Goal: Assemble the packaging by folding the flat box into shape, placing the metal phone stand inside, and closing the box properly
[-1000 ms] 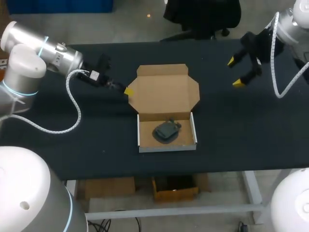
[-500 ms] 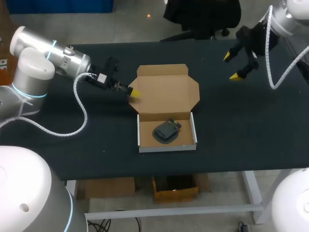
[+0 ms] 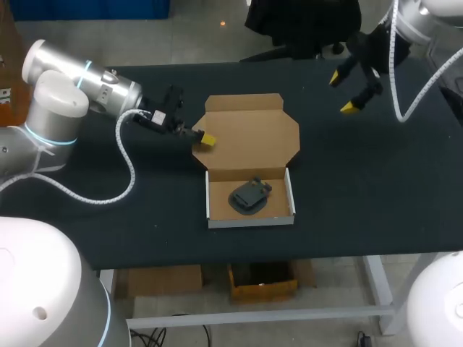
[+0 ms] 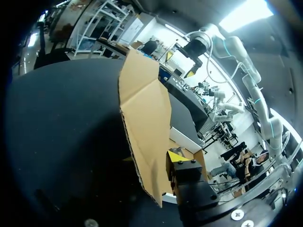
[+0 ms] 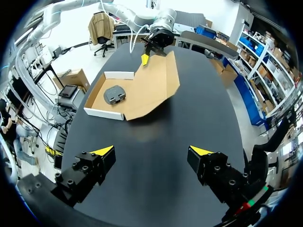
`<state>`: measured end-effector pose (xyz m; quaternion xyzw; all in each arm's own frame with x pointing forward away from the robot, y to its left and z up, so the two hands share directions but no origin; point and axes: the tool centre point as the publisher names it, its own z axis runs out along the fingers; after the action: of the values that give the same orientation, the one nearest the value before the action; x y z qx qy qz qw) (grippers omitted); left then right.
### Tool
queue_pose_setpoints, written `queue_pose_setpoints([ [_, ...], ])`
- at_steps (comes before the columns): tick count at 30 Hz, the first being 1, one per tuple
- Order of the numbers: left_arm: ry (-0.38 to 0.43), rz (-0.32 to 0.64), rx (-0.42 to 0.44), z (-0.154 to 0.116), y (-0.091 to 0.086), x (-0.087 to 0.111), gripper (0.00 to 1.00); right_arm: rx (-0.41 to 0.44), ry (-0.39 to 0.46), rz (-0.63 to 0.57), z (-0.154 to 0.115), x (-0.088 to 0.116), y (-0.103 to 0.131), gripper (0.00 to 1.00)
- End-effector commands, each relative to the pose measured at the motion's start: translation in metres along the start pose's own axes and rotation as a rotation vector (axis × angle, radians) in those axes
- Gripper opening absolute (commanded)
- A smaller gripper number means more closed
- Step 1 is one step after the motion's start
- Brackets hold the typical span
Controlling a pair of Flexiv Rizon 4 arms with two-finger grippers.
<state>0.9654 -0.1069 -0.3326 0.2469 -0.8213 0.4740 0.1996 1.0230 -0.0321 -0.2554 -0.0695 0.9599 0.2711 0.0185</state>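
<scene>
Matte black table (image 3: 362, 202): left gripper (image 3: 206, 139) closes on the corrugated cardboard lid (image 3: 249, 134); right gripper (image 3: 343, 92) gapes.

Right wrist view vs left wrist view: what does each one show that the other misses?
Only right wrist: the phone stand lying in the box tray, and the right hand open above bare table. Only left wrist: the raw edge of the lid close up, right beside the left hand. Both: the lid, the left hand at its side edge, and the black table.
</scene>
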Motion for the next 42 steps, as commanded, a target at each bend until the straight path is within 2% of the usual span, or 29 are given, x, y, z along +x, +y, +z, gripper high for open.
queue_pose_setpoints([
  [1,-0.003,0.005,0.01,0.0,0.003,0.003,0.28,0.0,0.026,-0.005,-0.001,-0.005,0.002,1.0],
  [13,-0.001,0.013,0.014,0.001,0.006,0.007,0.21,0.008,0.028,-0.02,-0.003,-0.006,0.006,1.0],
  [17,0.003,0.02,0.017,0.002,0.005,0.01,0.22,0.012,0.03,-0.025,-0.004,-0.007,0.008,1.0],
  [24,0.004,0.027,0.021,0.004,0.006,0.012,0.13,0.016,0.032,-0.03,-0.004,-0.006,0.01,1.0],
  [25,0.004,0.029,0.022,0.004,0.006,0.012,0.09,0.016,0.033,-0.031,-0.004,-0.006,0.01,1.0],
  [26,0.004,0.032,0.023,0.004,0.006,0.013,0.0,0.017,0.033,-0.033,-0.005,-0.006,0.011,1.0],
  [42,-0.022,0.144,0.037,0.002,0.01,0.026,0.0,0.041,0.035,-0.07,-0.013,-0.007,0.03,1.0],
])
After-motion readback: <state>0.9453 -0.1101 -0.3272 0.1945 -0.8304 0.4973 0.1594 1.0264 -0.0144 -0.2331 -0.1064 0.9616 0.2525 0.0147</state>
